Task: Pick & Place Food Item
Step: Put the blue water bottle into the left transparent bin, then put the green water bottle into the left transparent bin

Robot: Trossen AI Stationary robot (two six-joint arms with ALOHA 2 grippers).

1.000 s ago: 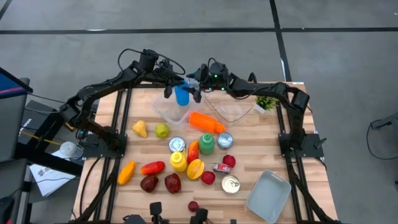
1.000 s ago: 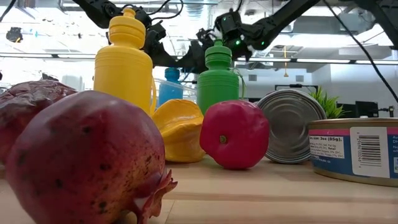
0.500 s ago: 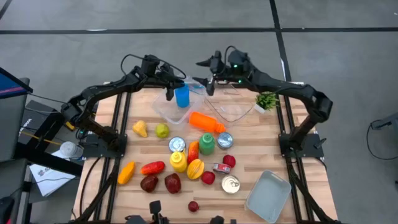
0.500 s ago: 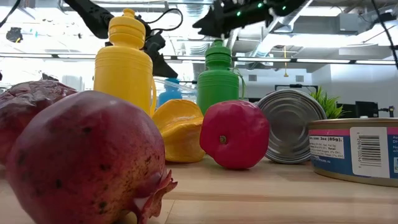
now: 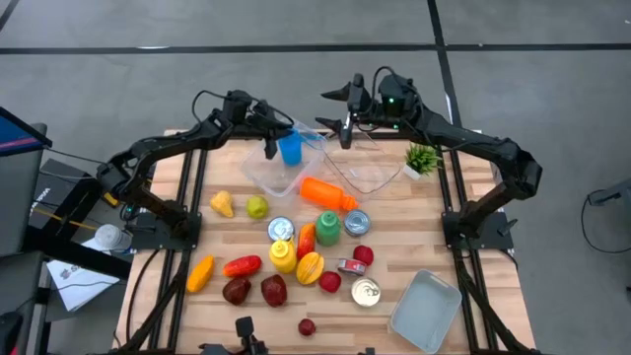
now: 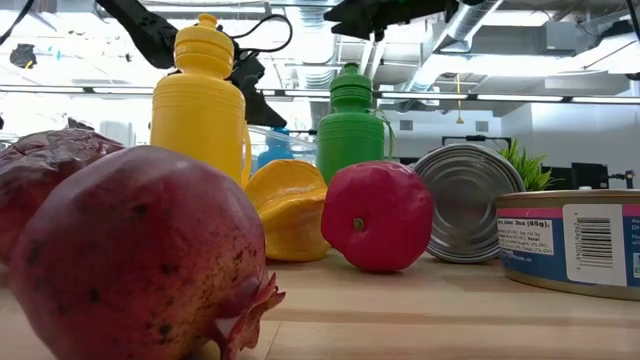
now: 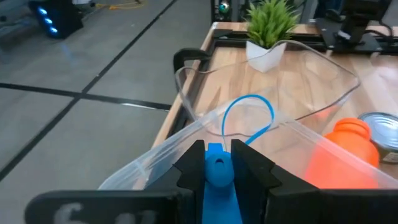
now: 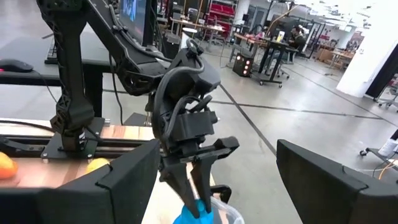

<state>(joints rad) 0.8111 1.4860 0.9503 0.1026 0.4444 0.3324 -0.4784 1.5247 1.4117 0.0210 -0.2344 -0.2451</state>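
Note:
A blue bottle stands upright in a clear plastic container at the table's far side. It also shows in the low view behind the yellow bottle. My left gripper is shut on the bottle's top. My right gripper is open and empty. It hangs in the air to the right of the bottle, over a second clear container. In the right wrist view its fingers stand wide apart, facing my left gripper. My left gripper pinches the blue bottle's top end between its two fingers. The fingers come from above, slanting down from the table's left. The bottle hangs upright below them inside the clear container. I cannot tell whether its base rests on the container's floor.
An orange bottle lies near the containers. A green bottle, a yellow bottle, cans and several fruits fill the table's middle and near part. A small potted plant stands far right. A grey tray lies near right.
My right gripper has drawn back from beside the blue bottle, going up and toward the table's far right. My left gripper and the blue bottle have moved down a little into the clear container.

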